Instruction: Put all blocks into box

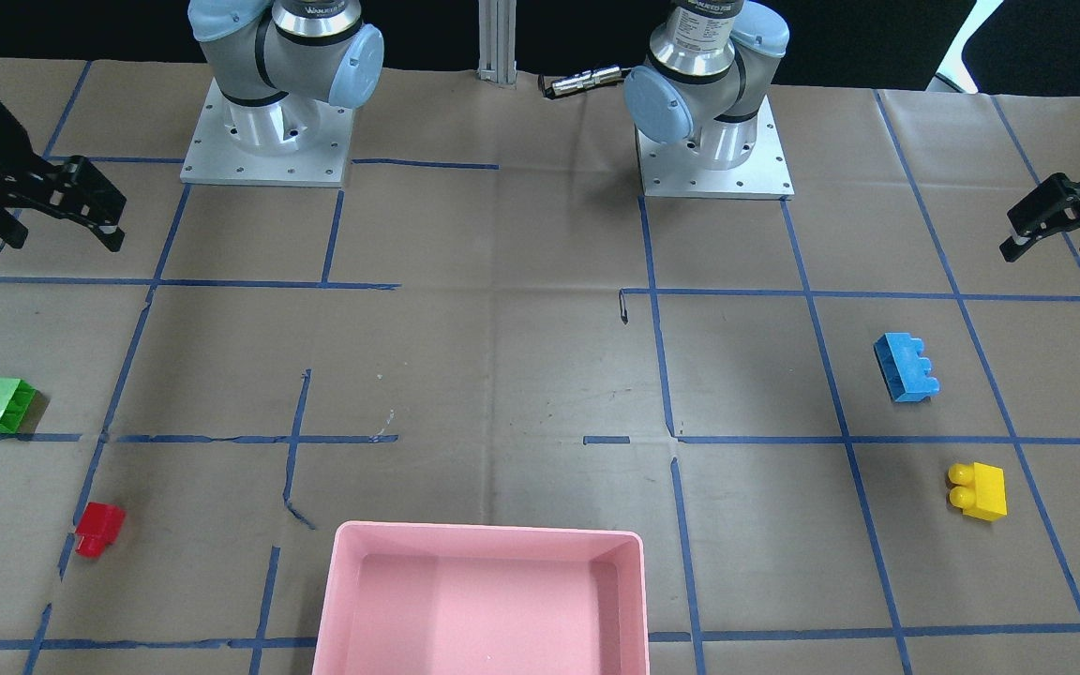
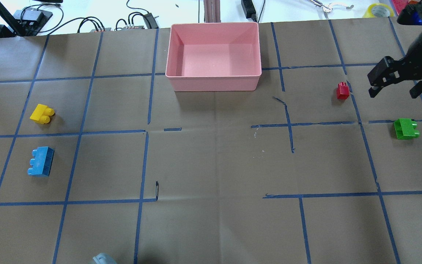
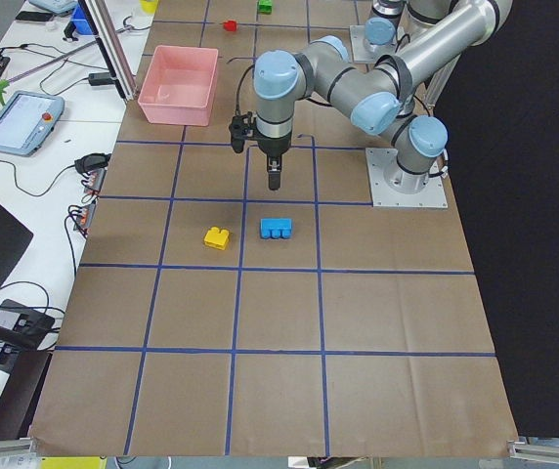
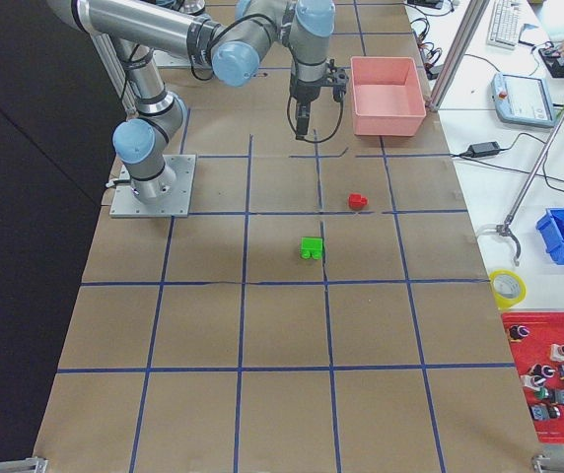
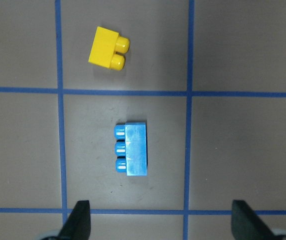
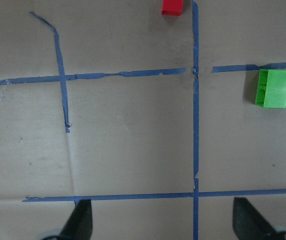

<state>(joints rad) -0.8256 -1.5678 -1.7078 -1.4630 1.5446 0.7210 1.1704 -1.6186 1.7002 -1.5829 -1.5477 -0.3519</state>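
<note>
left gripper [image 5: 163, 222]: fingers spread, hovering over blue block [image 5: 132, 149]; yellow block [image 5: 108, 48] near it
right gripper [image 6: 163, 222]: fingers spread; green block [image 6: 275, 88], red block [image 6: 173, 7] on table nearby
box [image 2: 213, 79]: table's far middle, well apart from all blocks

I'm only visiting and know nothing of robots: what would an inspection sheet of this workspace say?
Surface: table covered in brown paper, blue tape grid.
Job's things: green block, red block, blue block, yellow block on the paper; pink box empty.
Clutter: tape roll, red tray of small parts, off the paper.
Grippers: left gripper open, empty; right gripper open, empty.
Cables: cables past the table's far edge.
Surroundings: handheld screen on side bench.
</note>
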